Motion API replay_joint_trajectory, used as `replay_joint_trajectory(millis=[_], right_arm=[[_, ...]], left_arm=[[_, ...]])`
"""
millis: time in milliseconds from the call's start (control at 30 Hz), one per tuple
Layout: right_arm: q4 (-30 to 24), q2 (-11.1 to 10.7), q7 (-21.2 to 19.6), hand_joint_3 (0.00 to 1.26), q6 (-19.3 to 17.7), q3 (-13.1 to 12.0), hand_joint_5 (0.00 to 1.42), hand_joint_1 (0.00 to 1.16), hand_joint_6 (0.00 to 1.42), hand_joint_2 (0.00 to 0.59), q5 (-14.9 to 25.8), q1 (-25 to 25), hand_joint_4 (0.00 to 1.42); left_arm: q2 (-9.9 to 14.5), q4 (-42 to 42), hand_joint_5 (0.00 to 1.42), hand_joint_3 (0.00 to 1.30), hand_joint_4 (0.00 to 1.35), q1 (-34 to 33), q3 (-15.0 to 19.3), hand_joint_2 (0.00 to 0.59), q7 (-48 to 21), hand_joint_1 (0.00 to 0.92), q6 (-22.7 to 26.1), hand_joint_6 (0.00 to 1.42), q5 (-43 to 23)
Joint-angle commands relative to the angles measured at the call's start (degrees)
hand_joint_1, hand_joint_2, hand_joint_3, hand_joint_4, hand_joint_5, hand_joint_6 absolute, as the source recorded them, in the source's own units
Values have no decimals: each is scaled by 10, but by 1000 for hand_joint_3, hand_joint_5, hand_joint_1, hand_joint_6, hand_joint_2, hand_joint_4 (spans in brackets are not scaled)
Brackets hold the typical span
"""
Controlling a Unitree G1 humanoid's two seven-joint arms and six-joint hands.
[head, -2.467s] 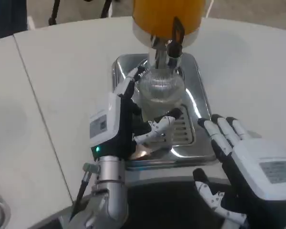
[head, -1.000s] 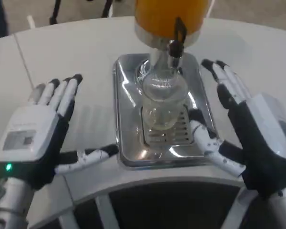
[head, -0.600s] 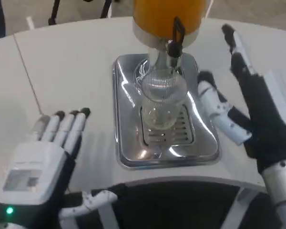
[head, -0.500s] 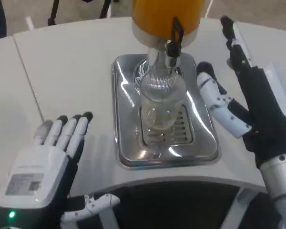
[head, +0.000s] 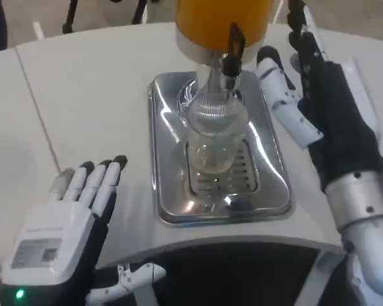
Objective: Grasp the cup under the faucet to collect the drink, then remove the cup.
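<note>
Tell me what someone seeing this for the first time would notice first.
Probably the orange drink dispenser at top centre, with its faucet right above a clear cup standing on a shiny metal drip tray. Next, the two hands: the right hand is raised beside the dispenser with fingers apart, holding nothing, while the left hand is held open above the white table, away from the tray.

1 cup (head: 212,137), 1 drip tray (head: 172,191), 1 dispenser w/ faucet (head: 220,25), 2 robot hands: left (head: 67,233), right (head: 329,102)
</note>
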Motion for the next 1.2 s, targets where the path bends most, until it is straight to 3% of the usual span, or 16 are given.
replay_joint_trajectory(millis=[33, 267, 433, 600, 800, 1067, 1200], right_arm=[[40, -2, -10, 0, -7, -16, 0, 288, 1, 550, 50, -34, 0], [58, -28, 16, 0, -14, 7, 0, 279, 1, 550, 97, -58, 0], [47, -49, 31, 0, -7, 26, 0, 274, 1, 550, 109, -52, 0], [44, -77, 56, 0, 14, 7, 0, 268, 1, 544, 146, -42, 0], [36, -108, 99, 0, 34, 11, 0, 262, 1, 544, 186, -49, 0], [23, -151, 104, 0, 64, 51, 0, 266, 1, 539, 164, -70, 0], [14, -192, 116, 0, 89, 97, 0, 212, 14, 529, 108, -109, 0]], left_arm=[[-6, -8, 0, 0, 0, 12, 4, 85, -5, 59, -1, 0, 4], [-11, -12, 0, 0, 0, 21, 15, 86, -3, 56, 1, 0, 2], [-16, -12, 0, 0, 0, 28, 22, 86, -3, 55, -3, 0, -1], [-18, -7, 0, 0, 0, 28, 26, 86, 2, 55, -8, 0, -6], [-17, 0, 0, 0, 0, 28, 30, 87, 6, 51, -16, 0, -13], [-23, 7, 0, 0, 0, 27, 33, 88, 11, 43, -20, 0, -20], [-24, 10, 0, 0, 0, 27, 31, 88, 11, 34, -19, 0, -23]])
